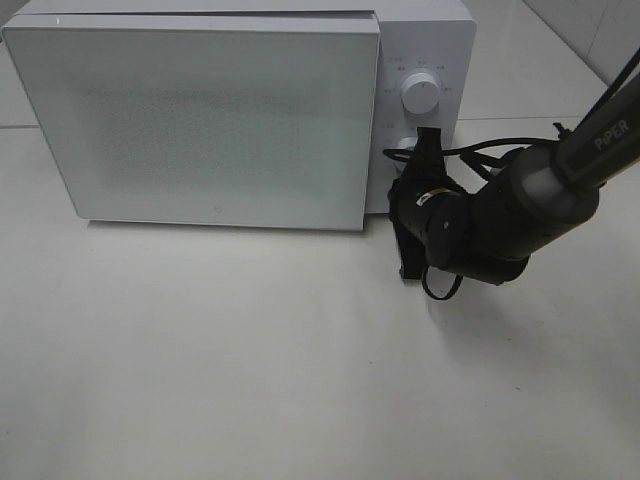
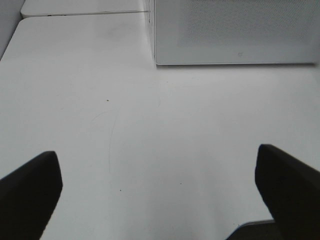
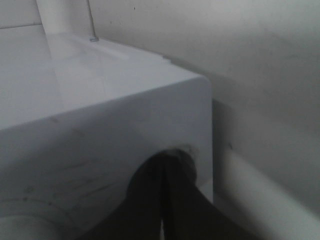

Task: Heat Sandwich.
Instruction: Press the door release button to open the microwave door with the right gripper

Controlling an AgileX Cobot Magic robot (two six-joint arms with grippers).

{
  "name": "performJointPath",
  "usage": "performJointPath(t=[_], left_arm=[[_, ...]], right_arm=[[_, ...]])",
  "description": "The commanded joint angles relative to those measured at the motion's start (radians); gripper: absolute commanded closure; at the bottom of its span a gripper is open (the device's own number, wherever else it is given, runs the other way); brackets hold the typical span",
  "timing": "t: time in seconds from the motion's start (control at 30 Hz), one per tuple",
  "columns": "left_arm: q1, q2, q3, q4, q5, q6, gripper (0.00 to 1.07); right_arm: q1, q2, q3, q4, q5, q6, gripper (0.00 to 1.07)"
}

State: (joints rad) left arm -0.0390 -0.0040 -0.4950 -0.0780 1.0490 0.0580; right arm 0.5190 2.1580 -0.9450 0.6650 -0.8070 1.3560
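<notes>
When checking from above, note white microwave (image 1: 440, 50) on tabletop (image 1: 250, 380), door (image 1: 200, 120) slightly ajar and blocking sight of interior. Record sandwich position as undeterminable. Find right end effector (image 1: 426, 138) pinched shut at lower knob (image 1: 400, 147), beneath upper knob (image 1: 418, 95). Find left end effector (image 2: 159, 175) spread wide over tabletop, near microwave front.

This looks like a robotics lab bench set up as a kitchen corner. A white microwave (image 1: 200, 120) with a round dial (image 1: 418, 95) on its control panel stands on a plain, pale worktop (image 1: 250, 400), and white tabletop panels (image 1: 590, 30) run behind it. A black robot arm (image 1: 520, 200) lettered PiPER, trailing loose black cable, reaches in at the appliance. Faint scuffs and specks mark the worktop surface.
</notes>
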Motion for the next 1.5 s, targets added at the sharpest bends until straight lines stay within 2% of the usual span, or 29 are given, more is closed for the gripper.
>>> performJointPath(t=[0.03,0.23,0.7,0.93,1.17,1.5], left_arm=[[0.003,-0.021,0.003,-0.001,-0.012,0.000,0.09],[0.003,-0.021,0.003,-0.001,-0.012,0.000,0.09],[0.003,-0.021,0.003,-0.001,-0.012,0.000,0.09],[0.003,-0.021,0.003,-0.001,-0.012,0.000,0.09],[0.003,-0.021,0.003,-0.001,-0.012,0.000,0.09],[0.003,-0.021,0.003,-0.002,-0.012,0.000,0.09]], right_arm=[[-0.029,-0.002,-0.089,0.023,-0.238,-0.070,1.07],[-0.030,-0.002,-0.123,0.032,-0.223,-0.107,1.07],[-0.023,-0.002,-0.123,0.059,-0.191,-0.107,1.07],[-0.003,-0.002,-0.121,0.070,-0.100,-0.107,1.07],[0.023,-0.023,-0.052,0.072,-0.058,-0.102,1.07],[0.031,-0.081,0.068,-0.028,0.024,-0.099,1.07]])
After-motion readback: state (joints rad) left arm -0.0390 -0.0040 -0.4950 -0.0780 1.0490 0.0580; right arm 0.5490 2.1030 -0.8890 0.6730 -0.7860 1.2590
